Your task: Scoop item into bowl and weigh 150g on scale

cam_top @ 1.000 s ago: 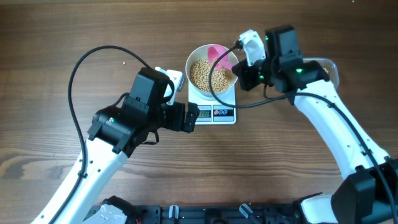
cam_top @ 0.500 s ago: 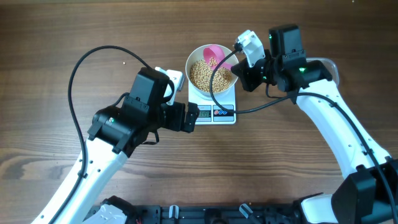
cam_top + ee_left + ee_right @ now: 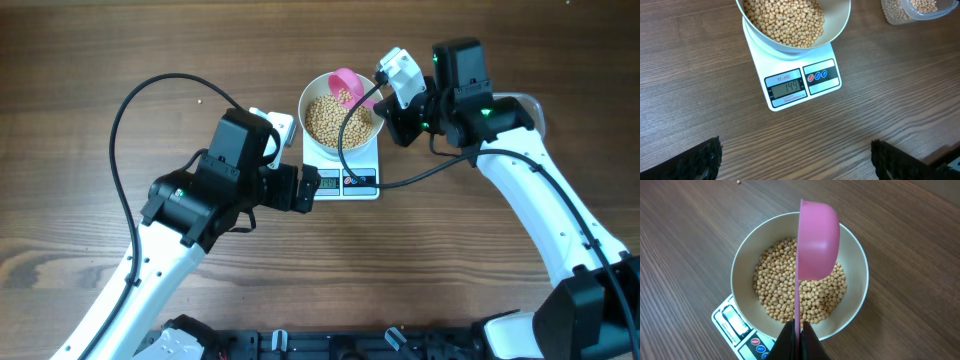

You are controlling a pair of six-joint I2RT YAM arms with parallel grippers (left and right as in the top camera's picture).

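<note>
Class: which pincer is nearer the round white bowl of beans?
Right. The right pincer holds a pink plastic scoop over the round white bowl; the left pincer sits open before the white square scale, further off.

Tan beans (image 3: 772, 292), white bowl (image 3: 741, 262), white scale (image 3: 790, 62), pink scoop (image 3: 818, 235), brown wood-grain table (image 3: 90, 60)

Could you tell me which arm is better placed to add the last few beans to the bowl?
Right. The right end effector is shut on the pink scoop above the bowl of beans; the scale shows 149. The left end effector hangs open and empty.
</note>
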